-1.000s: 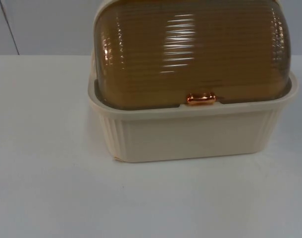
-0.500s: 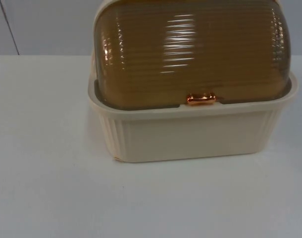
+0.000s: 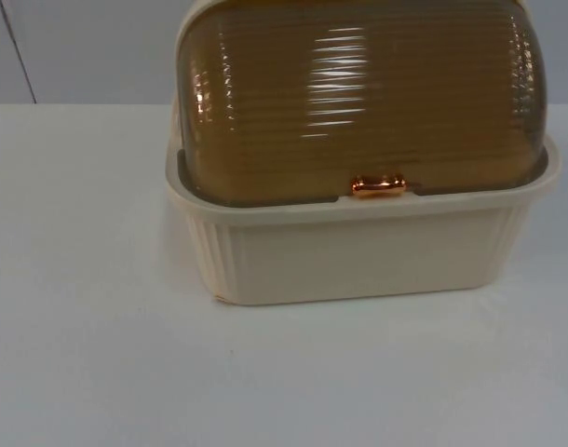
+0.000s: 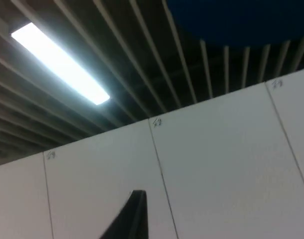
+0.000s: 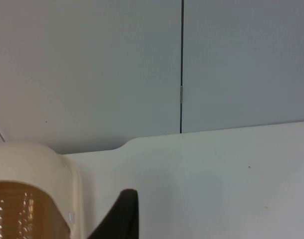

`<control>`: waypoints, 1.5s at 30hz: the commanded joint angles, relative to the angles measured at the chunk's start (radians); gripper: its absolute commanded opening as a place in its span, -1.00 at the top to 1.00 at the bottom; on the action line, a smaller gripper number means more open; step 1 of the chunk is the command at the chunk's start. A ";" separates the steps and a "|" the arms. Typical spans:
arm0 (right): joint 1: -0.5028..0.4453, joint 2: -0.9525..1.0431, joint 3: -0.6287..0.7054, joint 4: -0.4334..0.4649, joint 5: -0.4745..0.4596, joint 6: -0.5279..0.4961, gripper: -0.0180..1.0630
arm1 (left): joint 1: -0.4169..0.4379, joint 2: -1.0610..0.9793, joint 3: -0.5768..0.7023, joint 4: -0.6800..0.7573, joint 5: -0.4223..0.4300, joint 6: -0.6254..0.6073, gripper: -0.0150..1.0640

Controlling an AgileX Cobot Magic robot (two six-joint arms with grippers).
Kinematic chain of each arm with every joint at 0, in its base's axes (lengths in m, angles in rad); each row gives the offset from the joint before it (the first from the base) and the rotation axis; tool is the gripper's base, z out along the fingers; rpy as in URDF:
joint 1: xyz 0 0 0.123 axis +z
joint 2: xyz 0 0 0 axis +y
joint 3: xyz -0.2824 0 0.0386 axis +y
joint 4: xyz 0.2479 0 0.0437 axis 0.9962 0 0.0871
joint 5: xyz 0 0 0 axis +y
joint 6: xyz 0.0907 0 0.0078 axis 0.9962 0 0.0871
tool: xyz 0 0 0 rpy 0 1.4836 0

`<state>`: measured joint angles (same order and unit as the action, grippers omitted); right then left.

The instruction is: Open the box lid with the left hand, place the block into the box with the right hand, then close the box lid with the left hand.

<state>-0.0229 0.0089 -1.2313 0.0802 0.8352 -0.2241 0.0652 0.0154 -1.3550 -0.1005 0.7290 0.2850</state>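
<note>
A white worktop (image 3: 98, 354) runs back to a grey partition wall (image 3: 88, 51), with bare surface nearest the top camera. Farther back on it stands the cream ribbed plastic box (image 3: 358, 251), its amber see-through ribbed domed lid (image 3: 358, 102) shut down onto the rim, and a small copper-coloured handle (image 3: 378, 185) sits at the lid's front edge.

The right tool (image 5: 123, 219) shows as 1 black fingertip just beside the box's cream end, above the worktop, with the wall panels behind; whether it is open, or has hold of anything, cannot be told. The left tool (image 4: 129, 219) points upward at the wall panels, a slatted ceiling (image 4: 157, 64) and a lit strip lamp (image 4: 60, 62); its opening cannot be told either.
</note>
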 commanded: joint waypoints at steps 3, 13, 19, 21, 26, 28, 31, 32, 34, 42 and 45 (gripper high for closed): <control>-0.002 -0.009 -0.004 0.053 0.044 -0.005 -0.94 | -0.006 -0.015 -0.005 -0.019 0.049 0.002 -0.94; -0.002 -0.009 -0.004 0.133 0.110 -0.057 -0.94 | -0.008 -0.015 -0.005 -0.094 0.072 0.036 -0.94; 0.000 -0.009 0.000 0.132 0.121 -0.054 -0.94 | -0.037 -0.015 0.016 -0.094 0.088 0.058 -0.94; 0.028 -0.009 0.015 0.134 0.116 -0.054 -0.94 | -0.056 -0.015 0.030 -0.092 0.117 0.058 -0.94; 0.078 -0.009 0.018 0.106 0.144 -0.027 -0.94 | -0.060 -0.015 0.034 -0.095 0.148 0.050 -0.94; 0.077 -0.009 0.018 0.106 0.141 -0.027 -0.94 | -0.052 -0.015 0.034 -0.095 0.148 0.050 -0.94; 0.077 -0.009 0.020 0.106 0.138 -0.027 -0.94 | -0.052 -0.015 0.034 -0.095 0.148 0.039 -0.94; 0.077 -0.009 0.020 0.106 0.138 -0.027 -0.94 | -0.052 -0.015 0.034 -0.095 0.149 0.019 -0.94; 0.077 -0.009 0.028 0.106 0.141 -0.011 -0.94 | -0.052 -0.015 0.034 -0.077 0.173 -0.013 -0.94; 0.077 -0.009 0.096 0.102 0.147 0.032 -0.94 | -0.052 -0.015 0.082 0.015 0.205 -0.194 -0.94; 0.077 -0.009 0.161 0.065 0.168 0.069 -0.94 | -0.052 -0.015 0.157 0.037 0.240 -0.217 -0.94</control>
<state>0.0519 0.0000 -1.0930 0.1651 0.9839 -0.1706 0.0126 -0.0014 -1.2242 -0.0810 0.9408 0.0928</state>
